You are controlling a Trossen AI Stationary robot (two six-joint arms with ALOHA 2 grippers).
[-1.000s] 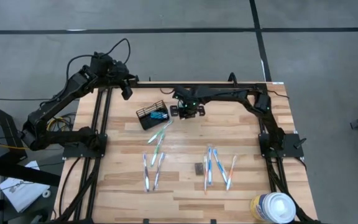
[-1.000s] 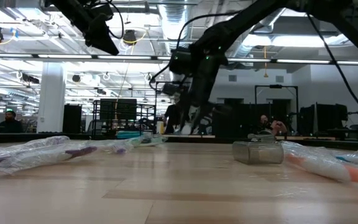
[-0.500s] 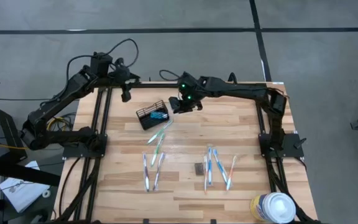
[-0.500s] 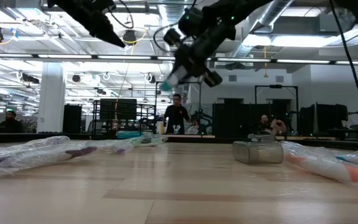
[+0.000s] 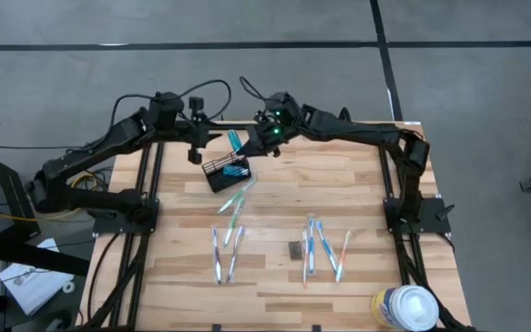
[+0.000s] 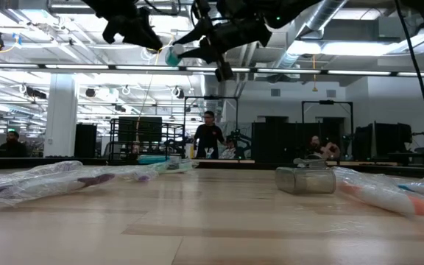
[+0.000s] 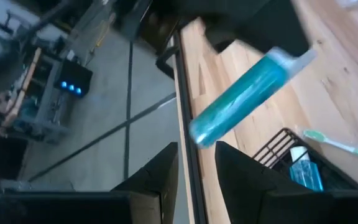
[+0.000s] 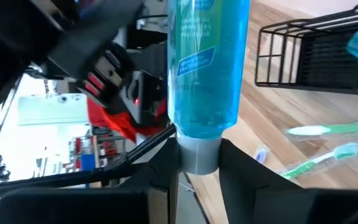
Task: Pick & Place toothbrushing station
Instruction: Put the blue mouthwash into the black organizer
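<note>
My right gripper is high above the table's far side, just beyond the black wire caddy, and is shut on a blue toothpaste tube. The tube also shows in the right wrist view and the left wrist view. My left gripper hangs to the tube's left with a narrow gap between its fingers, empty. The caddy rests on the table with another blue tube inside it. Several toothbrushes lie flat on the wood. My right gripper pinches the tube's grey-white cap end between its two fingers. The tube's blue body sticks out beyond the fingertips toward my left gripper. The tube is lifted clear of the table and the caddy.
More wrapped toothbrushes lie near the front left and front right. A small grey block sits between them. A large white canister stands at the front right corner. A person stands in the room behind.
My right gripper has risen from beside the caddy and gone toward the table's far left, carrying the blue tube up and turning so that the tube points at my left arm. My left gripper has moved right, toward the tube and caddy.
</note>
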